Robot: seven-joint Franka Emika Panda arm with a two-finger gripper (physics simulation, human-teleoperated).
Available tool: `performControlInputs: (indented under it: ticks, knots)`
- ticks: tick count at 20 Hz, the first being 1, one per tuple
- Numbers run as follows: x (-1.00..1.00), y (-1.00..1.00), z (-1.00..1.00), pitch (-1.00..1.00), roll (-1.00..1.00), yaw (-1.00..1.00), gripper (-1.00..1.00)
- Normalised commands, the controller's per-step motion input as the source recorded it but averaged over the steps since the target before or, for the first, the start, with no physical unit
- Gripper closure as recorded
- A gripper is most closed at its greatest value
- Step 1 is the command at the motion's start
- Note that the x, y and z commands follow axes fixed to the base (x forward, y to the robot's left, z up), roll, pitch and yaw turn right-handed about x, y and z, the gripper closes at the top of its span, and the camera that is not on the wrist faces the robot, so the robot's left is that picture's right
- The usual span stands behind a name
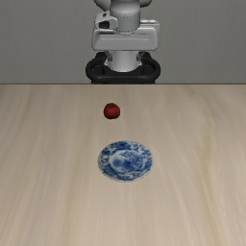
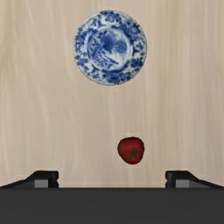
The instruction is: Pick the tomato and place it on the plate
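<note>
A small red tomato (image 1: 112, 111) lies on the pale wooden table, a short way in front of the robot's base. The blue-and-white patterned plate (image 1: 127, 160) sits farther forward and slightly toward the exterior view's right, with nothing on it. In the wrist view the tomato (image 2: 132, 150), green stem mark up, lies just ahead of my gripper (image 2: 113, 180) and a little off its centre line. The plate (image 2: 109, 47) is well beyond it. My fingertips (image 2: 42, 179) stand wide apart, open, high above the table and holding nothing.
The wooden table (image 1: 38, 192) stretches wide on both sides of the tomato and plate. The robot's base (image 1: 123, 69) stands at the table's far edge before a grey wall.
</note>
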Motion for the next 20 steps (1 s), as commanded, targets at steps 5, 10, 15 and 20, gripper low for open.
performControlInputs:
  ticks: [5,10,15,20]
  knots:
    - [-0.4,-0.6,0.0,0.0,0.0,0.0,-1.0]
    - [-0.4,-0.2,0.0,0.0,0.0,0.0,-1.0]
    - [0.0,0.2,-0.8,0.0,0.0,0.0,-1.0]
    - [0.0,0.0,-1.0,0.0,0.0,0.0,-1.0]
